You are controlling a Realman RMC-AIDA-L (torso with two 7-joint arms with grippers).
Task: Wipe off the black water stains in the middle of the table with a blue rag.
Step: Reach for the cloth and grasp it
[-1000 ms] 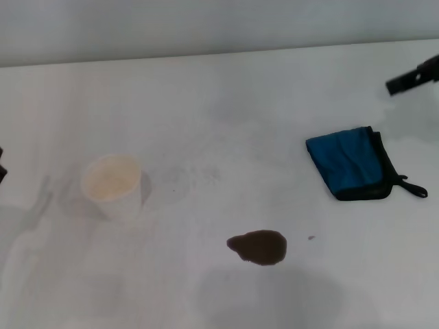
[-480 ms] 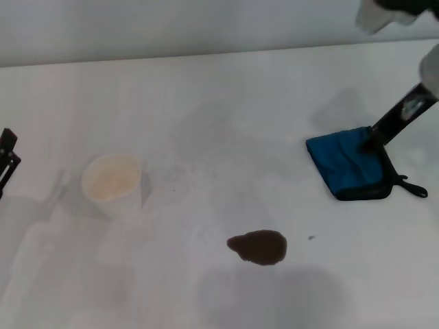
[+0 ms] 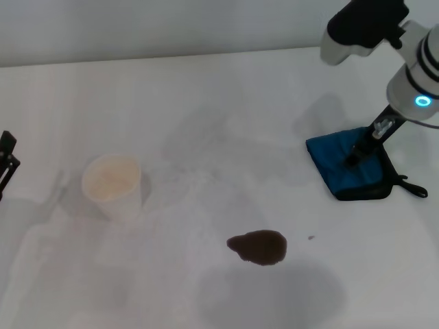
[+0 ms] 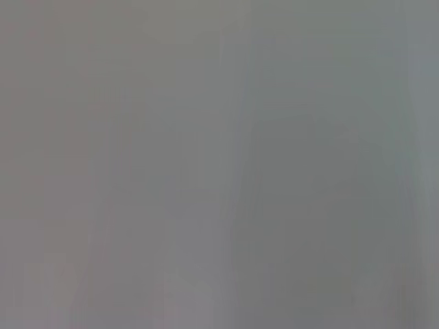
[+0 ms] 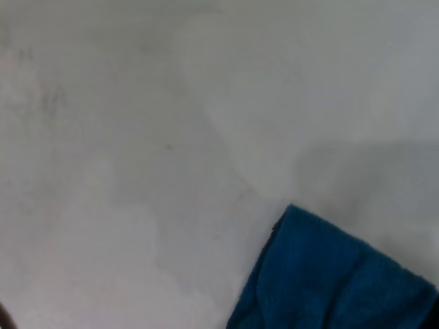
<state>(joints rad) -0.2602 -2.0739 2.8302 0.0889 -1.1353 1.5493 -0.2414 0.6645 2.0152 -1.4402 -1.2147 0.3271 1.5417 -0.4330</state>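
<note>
The blue rag [image 3: 350, 168] lies folded at the right of the white table [image 3: 206, 103], with black edging and a small loop. My right gripper [image 3: 357, 156] reaches down from the upper right, its dark tip over the rag's middle. A corner of the rag [image 5: 329, 281] shows in the right wrist view. The black water stains [image 3: 258, 247] form a dark blotch near the table's front middle, with a tiny speck [image 3: 311, 238] to its right. My left gripper [image 3: 5, 161] sits at the far left edge, barely in view.
A white paper cup [image 3: 112, 185] stands upright at the left, well apart from the stain. The table's far edge meets a pale wall. The left wrist view shows only blank grey.
My right arm has come in from the upper right and lowered over the rag, its tip shifting leftward onto the rag's middle. The left gripper has edged slightly further into view at the left.
</note>
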